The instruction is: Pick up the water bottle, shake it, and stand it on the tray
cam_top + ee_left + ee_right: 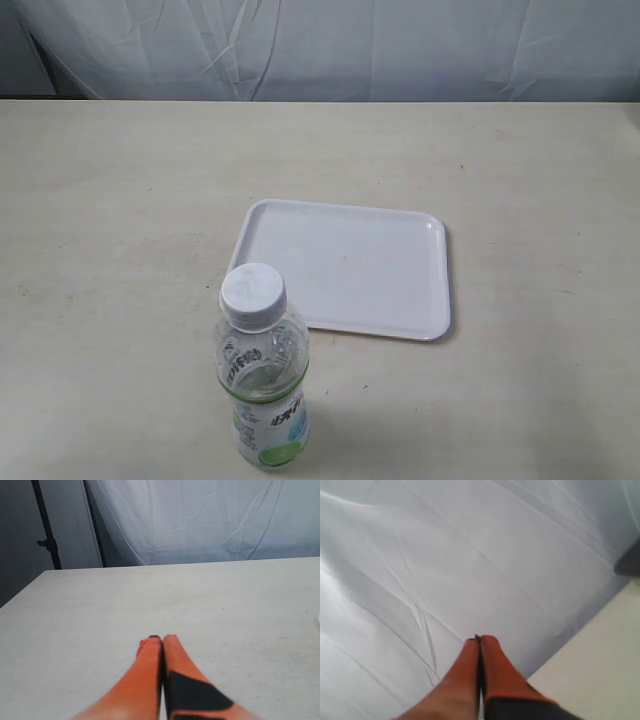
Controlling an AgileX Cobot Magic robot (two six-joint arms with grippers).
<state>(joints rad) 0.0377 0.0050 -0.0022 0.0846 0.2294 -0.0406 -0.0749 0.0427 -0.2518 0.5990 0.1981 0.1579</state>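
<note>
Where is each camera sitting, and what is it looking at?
Exterior view: off the arms, looking down across the table at the water bottle, the tray and the white cloth; no robot part shows.
Left wrist view: on the left arm, looking low along the table to the cloth; the shut left gripper shows.
Right wrist view: on the right arm, tilted, mostly facing the cloth; the shut right gripper shows.
Shared: all see table and cloth.

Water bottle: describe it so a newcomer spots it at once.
On the beige table, find the flat white tray near the middle. The water bottle stands upright off its near-left corner. It alone is tall and clear, with white cap and green label.
</note>
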